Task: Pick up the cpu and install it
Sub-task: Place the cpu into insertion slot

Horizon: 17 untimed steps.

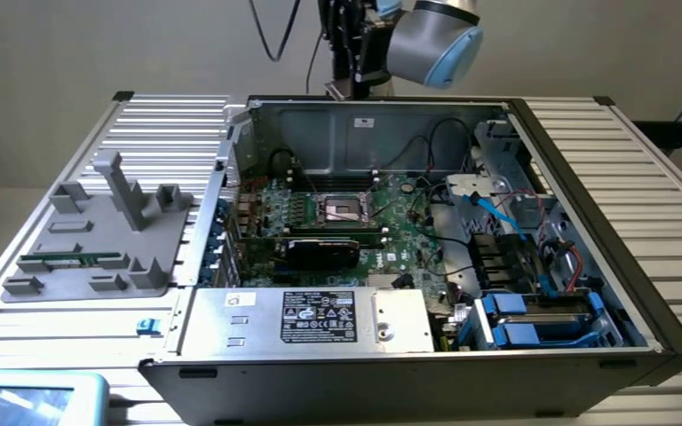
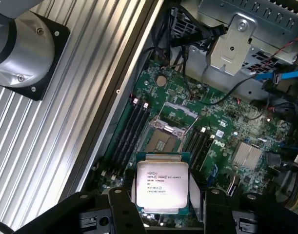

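The cpu [image 2: 162, 187], a flat silver square with printed text and a thin green rim, sits between the two black fingers [image 2: 120, 204] of my gripper [image 2: 163, 207], which is shut on it. Beyond it on the green motherboard lies the metal-framed socket [image 2: 166, 136] with its dark centre, its frame lifted open. In the exterior view the gripper [image 1: 344, 87] hangs high above the back wall of the open computer case [image 1: 365, 133], well above the socket [image 1: 344, 209].
A grey fixture tray [image 1: 92, 240] on the exterior view's left carries a green memory stick [image 1: 75, 261]. Inside the case are a power supply [image 1: 305, 319], a black card [image 1: 323, 250], blue drive caddies [image 1: 531, 324] and loose cables [image 1: 483, 209]. Memory slots [image 2: 131, 129] flank the socket.
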Motion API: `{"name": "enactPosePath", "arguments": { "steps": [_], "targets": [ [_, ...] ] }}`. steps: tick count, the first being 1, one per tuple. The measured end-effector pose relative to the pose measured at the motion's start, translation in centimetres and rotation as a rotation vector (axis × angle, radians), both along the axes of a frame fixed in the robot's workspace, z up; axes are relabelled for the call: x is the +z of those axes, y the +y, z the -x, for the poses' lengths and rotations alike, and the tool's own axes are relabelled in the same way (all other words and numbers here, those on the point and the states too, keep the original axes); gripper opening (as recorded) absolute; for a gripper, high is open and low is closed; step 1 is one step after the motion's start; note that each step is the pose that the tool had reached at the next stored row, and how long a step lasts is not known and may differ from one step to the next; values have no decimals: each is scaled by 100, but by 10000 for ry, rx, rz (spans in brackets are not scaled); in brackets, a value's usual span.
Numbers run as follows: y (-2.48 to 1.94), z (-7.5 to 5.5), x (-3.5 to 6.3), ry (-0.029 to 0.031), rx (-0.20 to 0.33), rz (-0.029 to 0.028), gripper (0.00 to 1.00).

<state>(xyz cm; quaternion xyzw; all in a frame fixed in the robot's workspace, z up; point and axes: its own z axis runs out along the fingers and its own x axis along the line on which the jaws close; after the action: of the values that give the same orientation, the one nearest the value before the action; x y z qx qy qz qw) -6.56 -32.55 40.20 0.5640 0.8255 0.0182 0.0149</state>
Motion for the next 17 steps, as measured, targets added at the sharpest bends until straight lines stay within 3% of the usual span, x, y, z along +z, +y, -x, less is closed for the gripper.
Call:
{"name": "enactPosePath", "arguments": {
  "steps": [17],
  "targets": [
    [0, 0, -1, 0, -2903, 0, 53]
  ]
}}
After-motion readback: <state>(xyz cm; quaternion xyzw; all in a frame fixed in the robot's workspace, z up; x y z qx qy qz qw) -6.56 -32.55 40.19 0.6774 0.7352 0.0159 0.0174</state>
